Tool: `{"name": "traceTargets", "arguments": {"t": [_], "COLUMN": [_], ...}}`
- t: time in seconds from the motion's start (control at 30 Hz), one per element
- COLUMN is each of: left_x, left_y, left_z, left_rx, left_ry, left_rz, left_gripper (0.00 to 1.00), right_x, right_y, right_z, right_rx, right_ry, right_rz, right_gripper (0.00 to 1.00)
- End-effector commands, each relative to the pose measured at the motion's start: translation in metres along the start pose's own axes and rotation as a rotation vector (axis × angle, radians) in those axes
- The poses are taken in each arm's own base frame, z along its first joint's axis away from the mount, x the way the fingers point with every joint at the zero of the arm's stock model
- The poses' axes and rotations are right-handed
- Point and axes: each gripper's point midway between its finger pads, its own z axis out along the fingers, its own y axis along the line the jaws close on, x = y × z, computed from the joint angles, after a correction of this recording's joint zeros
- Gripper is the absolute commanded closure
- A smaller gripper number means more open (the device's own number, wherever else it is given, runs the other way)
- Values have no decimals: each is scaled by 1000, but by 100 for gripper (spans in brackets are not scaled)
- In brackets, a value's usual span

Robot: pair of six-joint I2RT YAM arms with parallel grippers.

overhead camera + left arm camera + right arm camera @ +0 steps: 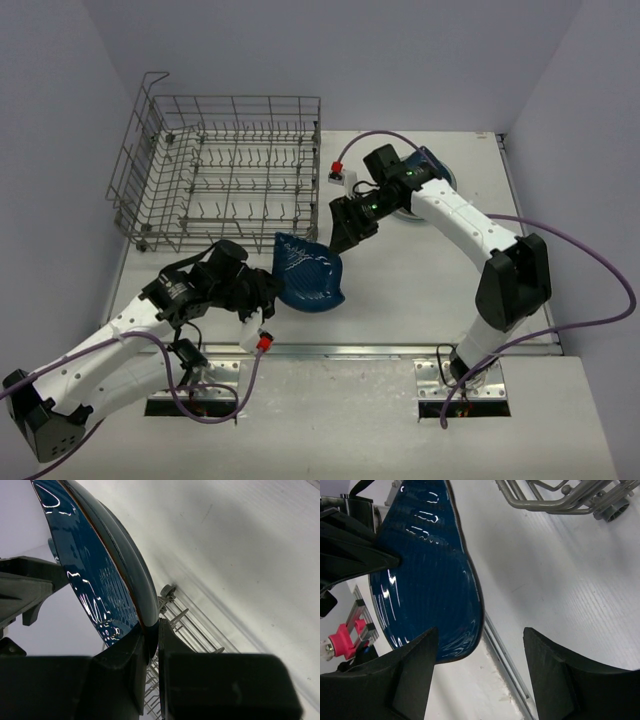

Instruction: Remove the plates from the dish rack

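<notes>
My left gripper is shut on the rim of a dark blue plate and holds it tilted above the table, in front of the dish rack. In the left wrist view the fingers pinch the plate's edge. My right gripper is open and empty, just beyond the plate's far right rim. In the right wrist view the plate is ahead of the left finger of the open jaws. No plates show in the rack. A stack of plates lies at the back right, mostly hidden by the right arm.
The rack's near right corner stands close to the right gripper. A metal rail runs along the table's near edge. Purple cables loop beside both arms.
</notes>
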Motion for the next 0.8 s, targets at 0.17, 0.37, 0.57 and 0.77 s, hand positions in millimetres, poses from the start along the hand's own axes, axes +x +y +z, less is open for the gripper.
{"name": "traceTargets", "arguments": {"t": [0.17,0.37,0.57,0.77], "left_x": [-14,-15,-14,-15], "left_y": [68,69,71,70], "left_z": [-11,-9,-8,-7], "left_rx": [-142,-145,-151,-161], "left_ry": [9,9,11,12], "left_rz": [694,713,725,742], "left_gripper": [100,100,100,100], "right_x": [5,8,9,13], "right_y": [16,17,19,23], "right_z": [21,29,33,34], "right_rx": [-12,-32,-64,-95], "right_ry": [82,127,140,156], "right_rz": [-120,-102,-86,-65], "right_gripper": [48,57,63,74]}}
